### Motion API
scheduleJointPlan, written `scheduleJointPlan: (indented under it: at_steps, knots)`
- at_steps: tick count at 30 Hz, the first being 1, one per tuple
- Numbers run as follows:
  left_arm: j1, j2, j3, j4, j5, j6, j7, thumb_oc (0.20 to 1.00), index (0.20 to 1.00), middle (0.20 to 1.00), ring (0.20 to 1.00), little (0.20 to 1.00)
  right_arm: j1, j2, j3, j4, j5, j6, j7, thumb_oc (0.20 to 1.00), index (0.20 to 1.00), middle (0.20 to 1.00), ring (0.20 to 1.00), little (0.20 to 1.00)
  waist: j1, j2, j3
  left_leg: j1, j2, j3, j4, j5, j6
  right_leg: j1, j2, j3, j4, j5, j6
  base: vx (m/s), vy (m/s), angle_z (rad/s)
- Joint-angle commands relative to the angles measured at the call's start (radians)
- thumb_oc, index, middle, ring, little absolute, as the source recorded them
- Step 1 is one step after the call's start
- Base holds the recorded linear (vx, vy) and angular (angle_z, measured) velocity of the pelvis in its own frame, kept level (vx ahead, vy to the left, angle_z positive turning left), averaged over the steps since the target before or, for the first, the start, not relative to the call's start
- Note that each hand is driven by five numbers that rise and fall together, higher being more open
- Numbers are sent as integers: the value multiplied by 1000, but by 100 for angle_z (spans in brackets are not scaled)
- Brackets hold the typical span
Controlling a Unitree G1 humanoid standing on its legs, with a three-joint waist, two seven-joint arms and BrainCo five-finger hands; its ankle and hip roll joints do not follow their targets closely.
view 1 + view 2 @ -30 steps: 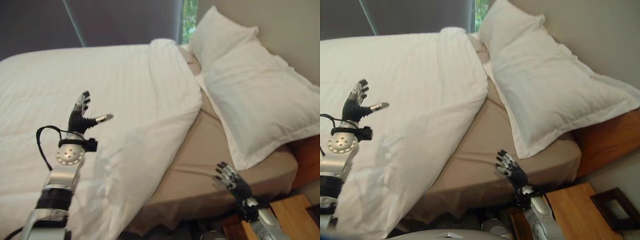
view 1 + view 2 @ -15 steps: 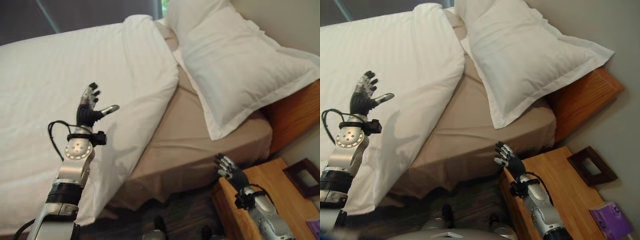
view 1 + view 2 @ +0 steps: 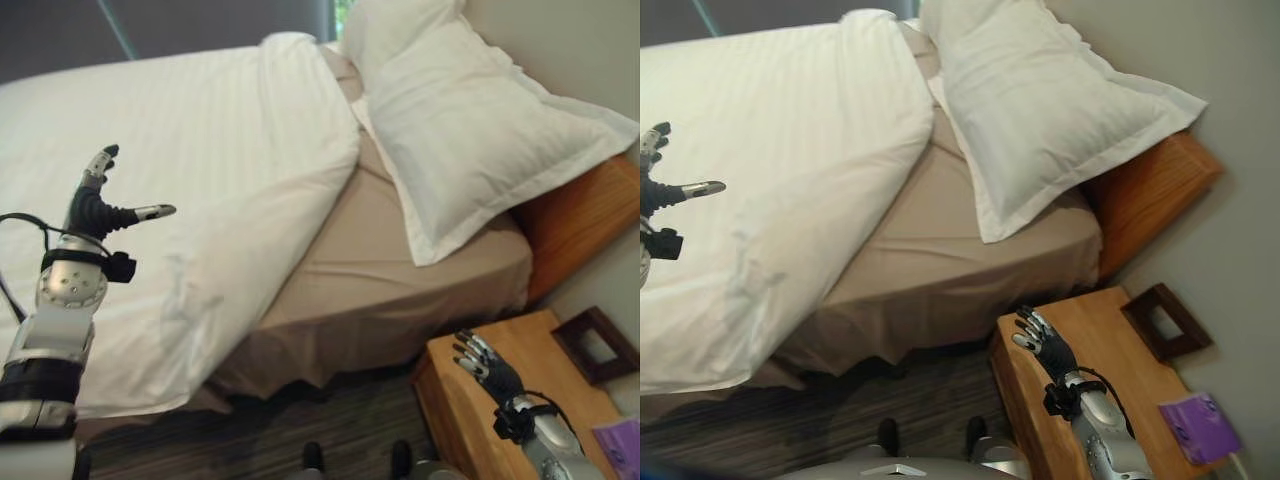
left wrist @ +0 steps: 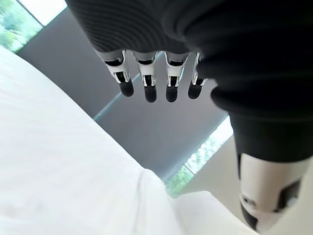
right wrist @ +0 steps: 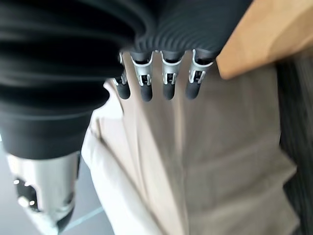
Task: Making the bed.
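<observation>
The bed (image 3: 400,290) lies with its tan fitted sheet (image 3: 400,270) bare along the near side and toward the head, where a wooden headboard (image 3: 580,225) shows at the corner. A white duvet (image 3: 200,150) covers the far and left part of the mattress, its edge folded back on a slant from the head down toward the near side, where it hangs over the bed's side. Two white pillows (image 3: 480,130) lie overlapping at the head, resting on the tan sheet and against the wall. The left robot hand (image 3: 100,205) is raised above the duvet on the left, fingers straight and spread wide with the thumb stuck out sideways, holding nothing and not touching the cloth. The right robot hand (image 3: 1045,345) hangs low at the near right, over a wooden nightstand (image 3: 1110,350) just beside the bed, its fingers relaxed and loosely apart, holding nothing. On the nightstand sit a dark picture frame (image 3: 1165,320) and, near its front corner, a purple box (image 3: 1200,425). Dark striped floor (image 3: 840,420) shows below the bed.
</observation>
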Motion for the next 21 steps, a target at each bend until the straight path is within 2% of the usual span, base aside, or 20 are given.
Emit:
scheduleJointPlan:
  at_steps: [1, 7, 9, 11, 17, 21]
  knots:
    - [-74, 18, -1, 69, 25, -9, 16, 1000, 1000, 1000, 1000, 1000, 5, -14, 18, -49, -9, -35, 26, 1000, 1000, 1000, 1000, 1000, 3, -38, -71, -5, -61, 4, 6, 46, 15, 10, -10, 69, 32, -49, 34, 75, 94, -5]
    - [-213, 36, -109, 268, 82, 18, 20, 1000, 1000, 1000, 1000, 1000, 9, -22, 39, -43, -10, -34, 21, 1000, 1000, 1000, 1000, 1000, -16, -42, -73, -5, -69, 18, 6, 18, 24, 7, -19, 85, 23, -39, 50, 34, 81, -9]
    - [-264, 20, -165, 333, 102, 33, -7, 1000, 1000, 1000, 1000, 1000, 13, -22, 47, -39, -12, -30, 23, 1000, 1000, 1000, 1000, 1000, -20, -46, -72, -5, -71, 26, 6, 13, 26, 2, -20, 90, 22, -35, 55, 27, 82, -17]
    - [-286, 9, -175, 351, 91, 38, -17, 1000, 1000, 1000, 1000, 1000, 18, -23, 50, -40, -17, -26, 27, 1000, 1000, 1000, 1000, 1000, -19, -48, -72, -5, -71, 27, 6, 9, 27, 1, -21, 92, 20, -34, 57, 36, 61, -6]
    - [-408, -52, -226, 510, 87, 59, -12, 1000, 1000, 1000, 1000, 1000, 21, -43, 81, -56, -26, -13, 43, 1000, 1000, 1000, 1000, 1000, -30, -66, -41, -41, -71, 39, 6, 2, 33, -44, -24, 101, 19, -20, 69, -31, 63, -3]
    - [-480, -71, -240, 553, 60, 54, 8, 1000, 1000, 1000, 1000, 1000, -4, -63, 109, -54, -17, -17, 43, 1000, 1000, 1000, 1000, 1000, -46, -93, 17, -112, -61, 52, 6, 13, 32, -126, -20, 121, 18, 11, 74, -95, 44, -12]
